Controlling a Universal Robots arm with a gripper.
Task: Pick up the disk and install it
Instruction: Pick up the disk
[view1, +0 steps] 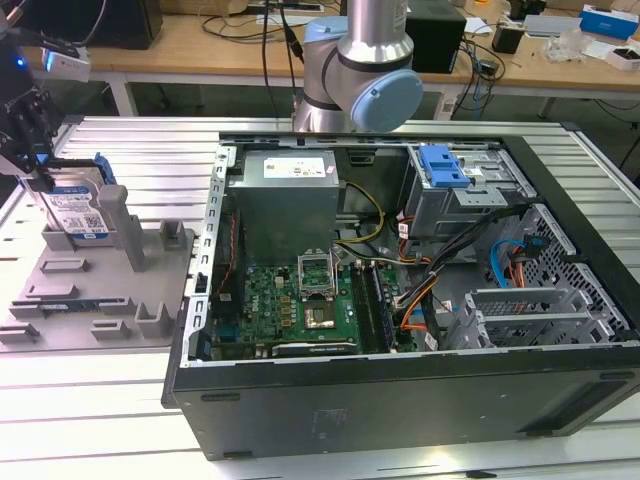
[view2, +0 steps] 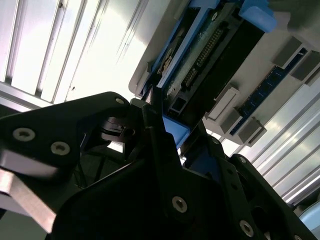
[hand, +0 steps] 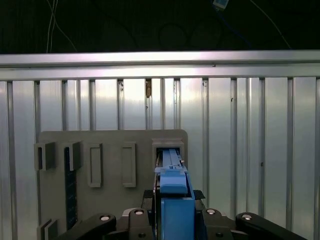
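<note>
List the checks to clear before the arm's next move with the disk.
1. Pincer closed on the disk: ok, it clamps the blue carrier.
2. Disk upright: ok.
3. Disk clear of the gray fixture: not ok, it sits in its slot.
4. Computer case open on top: ok.
5. Drive bay with the blue latch free to take the disk: cannot tell.

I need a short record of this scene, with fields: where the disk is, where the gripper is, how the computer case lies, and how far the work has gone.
disk: upright in a slot of the grey holder, at the exterior view's left
gripper: right at the disk's upper edge
computer case: lying open on the table, on the exterior view's right of the holder, with its board exposed
work: disk not lifted out and not in the case
</note>
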